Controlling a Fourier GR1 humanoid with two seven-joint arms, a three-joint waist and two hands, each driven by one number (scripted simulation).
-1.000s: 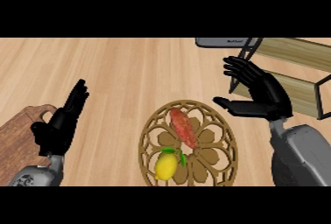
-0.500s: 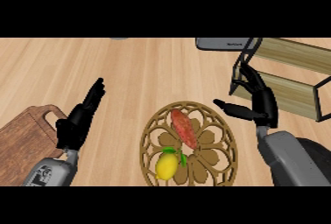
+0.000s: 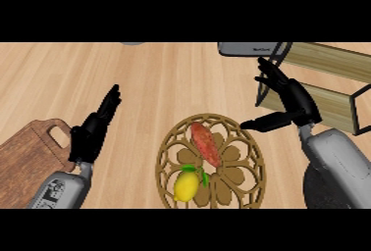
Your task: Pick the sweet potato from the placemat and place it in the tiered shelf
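- A brown cutting board (image 3: 29,152) lies at the left edge of the wooden counter (image 3: 167,78).
- The left hand (image 3: 92,130) is open beside the board, fingers straight, holding nothing.
- The round openwork placemat (image 3: 250,164) carries the sweet potato (image 3: 206,144) and, nearer the robot, a lemon (image 3: 186,186).
- The right hand (image 3: 290,100) is open and empty, thumb stretched toward the placemat.
- The tiered shelf (image 3: 326,81) stands at the far right.

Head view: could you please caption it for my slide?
Both open hands, left and right, flank the placemat holding sweet potato and lemon.

The tiered shelf (image 3: 330,93) (right edge) and cutting board (image 3: 29,157) are cut off.
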